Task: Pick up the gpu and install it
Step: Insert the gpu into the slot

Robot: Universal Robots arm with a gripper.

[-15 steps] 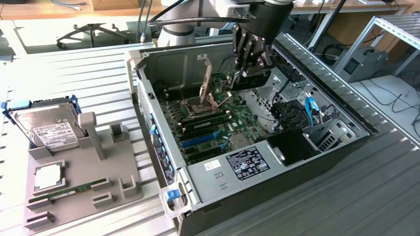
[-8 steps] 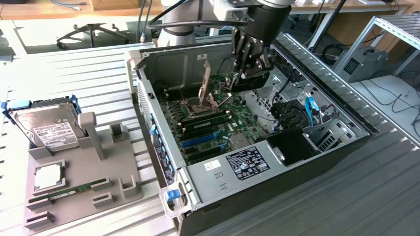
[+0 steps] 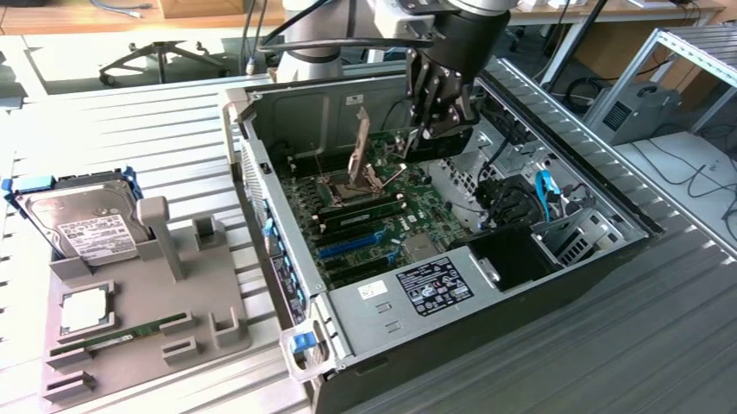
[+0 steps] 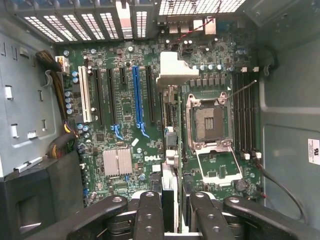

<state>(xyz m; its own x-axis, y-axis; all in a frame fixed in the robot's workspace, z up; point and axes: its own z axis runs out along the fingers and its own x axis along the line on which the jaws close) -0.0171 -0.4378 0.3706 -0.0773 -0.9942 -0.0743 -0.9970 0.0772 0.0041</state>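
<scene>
The gpu [image 4: 175, 70] is gripped on edge between my fingers. In the wrist view it runs as a thin card from the fingers to its silver end bracket, which points at the case's vented rear wall. My gripper [image 4: 173, 202] is shut on it. In the exterior view the gripper [image 3: 444, 128] reaches down into the open PC case [image 3: 524, 99], with the gpu [image 3: 362, 142] hanging over the motherboard [image 3: 403, 211] near the open CPU socket [image 3: 345, 185]. In the wrist view the long blue expansion slot [image 4: 135, 95] lies just beside the card's line. The card is above the board, not seated.
On the exterior view's left, a grey fixture [image 3: 150, 345] holds a silver hard drive [image 3: 86, 222], a narrow green RAM stick [image 3: 127, 332] and a small square chip [image 3: 83, 310]. Black and blue cables [image 3: 524, 203] crowd the case's right half. Case walls close in on all sides.
</scene>
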